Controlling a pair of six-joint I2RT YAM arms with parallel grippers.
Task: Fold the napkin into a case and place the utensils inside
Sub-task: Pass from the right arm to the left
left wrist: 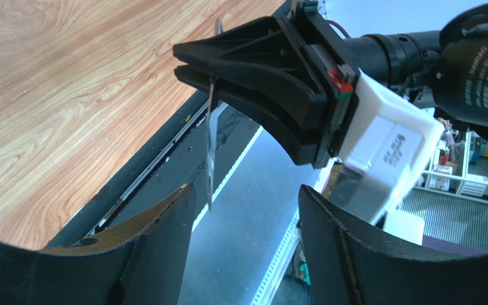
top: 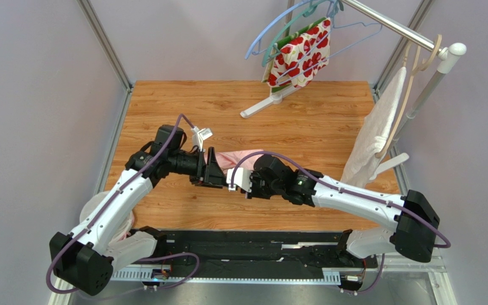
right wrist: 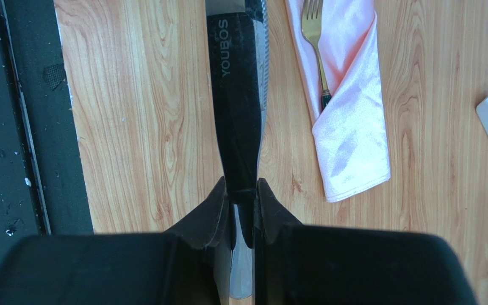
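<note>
Quick notes on the step in hand, which is judged to be getting the second utensil into the pocket.

The wooden table [right wrist: 132,127] is seen below the right gripper [right wrist: 240,190], which is clamped tight on the dark knife [right wrist: 237,95]. It's pinched near one end, and the long part sticks straight out ahead of the fingers. The left gripper [left wrist: 245,190] is spread wide with nothing in it and sits right in front of the right one, with the knife's thin edge seen just beyond its fingertips.

The napkin is already folded into the case [right wrist: 351,121]. It lies flat on the table, off to the right of the right fingers and a bit ahead, roughly parallel to the knife. The fork [right wrist: 316,44] is already tucked in, with its tines poking out the far end.

To do it well:
- The left gripper should probably close on the knife's free end first.
- The knife should be shifted right, kept parallel and brought in low beside the fork.
- The slippery cloth could easily get dragged or the fork nudged out, so a shallow, slow entry is advised.
- The right grip shouldn't be let go until the left gripper has hold of the knife.
</note>
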